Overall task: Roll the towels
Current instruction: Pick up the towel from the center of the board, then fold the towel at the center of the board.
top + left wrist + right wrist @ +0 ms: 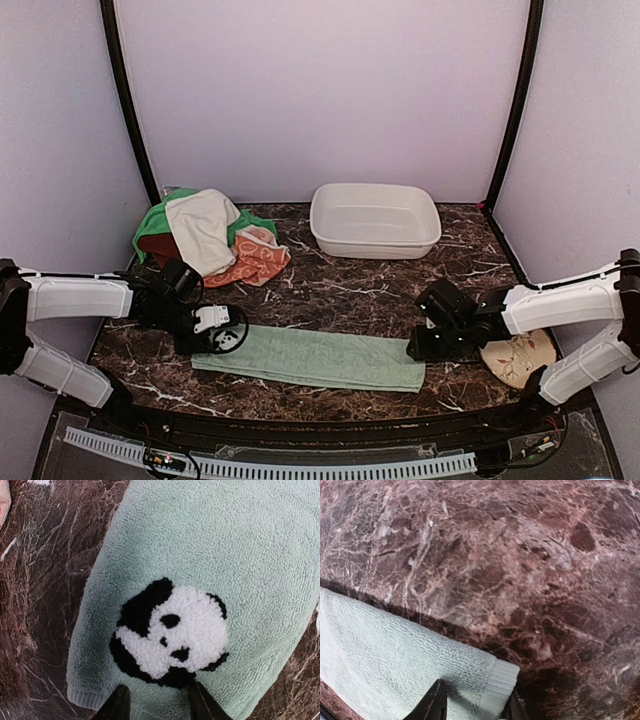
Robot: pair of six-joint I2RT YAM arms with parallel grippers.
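Claws first: the left claw (157, 709) hangs low over the left end of the sage-green towel (320, 358). Its jaws are about half parted and straddle the hem just below the stitched panda (170, 632). The cloth between them lies flat, so I would say nothing is pinched. The right claw (472, 709) stands the same way over a corner of the towel's right end, half parted and holding nothing.

That towel is spread as a long strip along the near edge of the worktop (350, 290), between the two arms. The cream-white towel (205, 232), bright green towel (152, 228) and orange swirl towel (258, 262) sit heaped in the far left corner. A white basin (375, 222) stands at the far edge, and a floral plate (520, 357) peeks from under the right arm near the right edge.

To my eye the roll has not begun. Doing it well probably means catching the whole hem of one short end, not a single corner. That end should be turned over tightly on itself first, since a loose first turn makes a floppy roll. The other claw would best pin the opposite end so the strip neither slides on the smooth marble nor skews sideways. The terry looks thick and springy, so it may uncurl if let go too soon.
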